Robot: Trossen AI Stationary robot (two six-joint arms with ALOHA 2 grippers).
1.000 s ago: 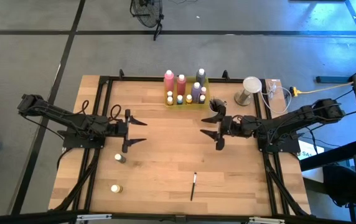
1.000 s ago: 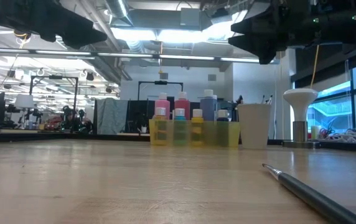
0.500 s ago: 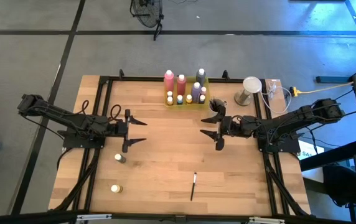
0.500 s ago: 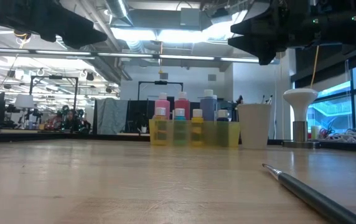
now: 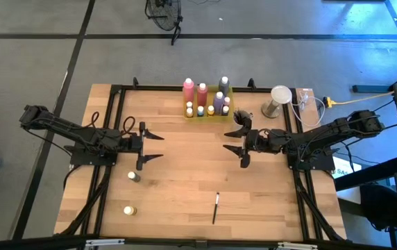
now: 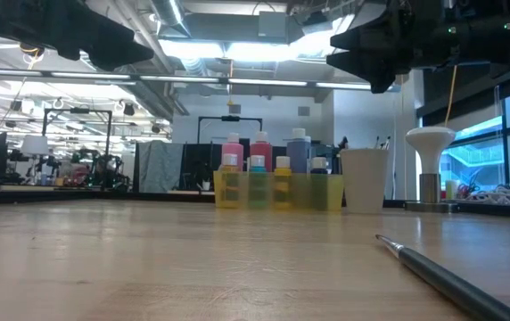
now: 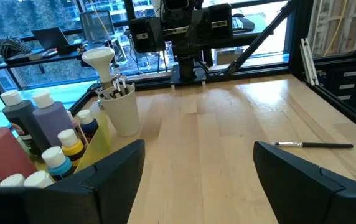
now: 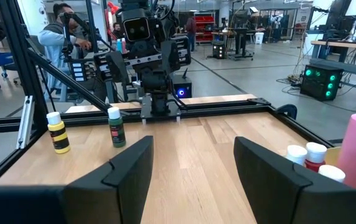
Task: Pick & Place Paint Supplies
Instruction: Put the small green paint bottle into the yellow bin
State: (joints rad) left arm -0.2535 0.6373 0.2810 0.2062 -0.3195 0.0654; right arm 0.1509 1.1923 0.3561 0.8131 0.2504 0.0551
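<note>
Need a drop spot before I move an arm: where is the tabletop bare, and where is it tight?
Bare: the middle strip between the left gripper and right gripper, both open. Crowded: the far edge around the yellow tray and cup. A paintbrush and two small bottles lie nearer.

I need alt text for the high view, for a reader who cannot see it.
Seen from above, two dark robot arms face each other over a wooden table, the left tool and right tool open and empty. A yellow tray of paint bottles stands at the far edge; two small bottles and a paintbrush lie loose nearer.
</note>
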